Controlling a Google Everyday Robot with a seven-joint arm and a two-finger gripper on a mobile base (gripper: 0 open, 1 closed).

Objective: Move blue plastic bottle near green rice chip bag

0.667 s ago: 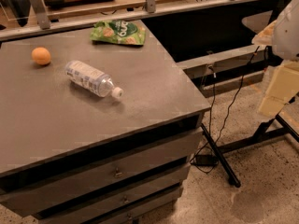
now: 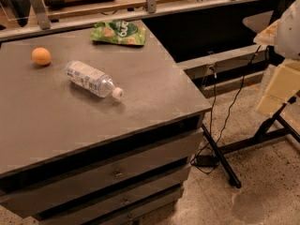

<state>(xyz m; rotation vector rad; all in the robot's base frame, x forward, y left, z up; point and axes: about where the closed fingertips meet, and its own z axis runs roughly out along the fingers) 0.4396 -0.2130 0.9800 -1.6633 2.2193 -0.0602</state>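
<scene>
Lying upper left, the blue plastic bottle (image 2: 91, 78) is apart from the green rice chip bag (image 2: 119, 33). The gripper (image 2: 280, 90) hangs far right; it is open.

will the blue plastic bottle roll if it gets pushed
Likely yes: the blue plastic bottle lies on its side on the flat table, so a push across its length could send it rolling. It is small and clear, so probably light. Its smooth plastic may slip. The gripper sits at the right edge, off the table.

Orange (image 2: 41, 56), grey drawer cabinet (image 2: 154, 95), speckled floor (image 2: 274, 186)
</scene>
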